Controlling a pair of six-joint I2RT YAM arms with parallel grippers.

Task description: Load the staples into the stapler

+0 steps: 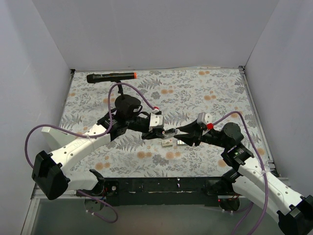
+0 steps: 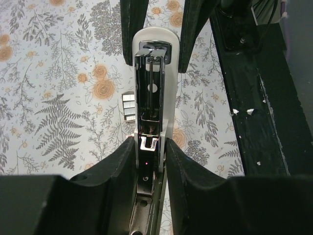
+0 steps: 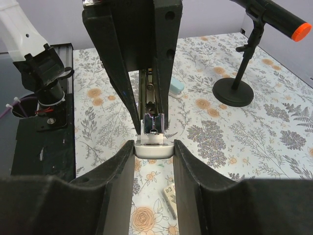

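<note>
The pale olive-green stapler (image 1: 167, 132) is held level above the table, opened, with its silver channel facing up (image 2: 149, 93). My left gripper (image 1: 157, 132) is shut on its hinge end (image 2: 149, 147). My right gripper (image 1: 179, 132) is shut on its rounded pale tip (image 3: 153, 150). The silvery block of staples (image 2: 128, 105) lies on the cloth beside and below the stapler (image 1: 167, 143). The small whitish box (image 3: 169, 198) lies on the cloth under the stapler.
A light blue bar (image 3: 176, 88) lies on the cloth behind the left gripper. A microphone on a stand (image 1: 111, 77) with a round black base (image 3: 234, 93) stands at the back left. The table's black near edge (image 2: 254, 122) runs close by.
</note>
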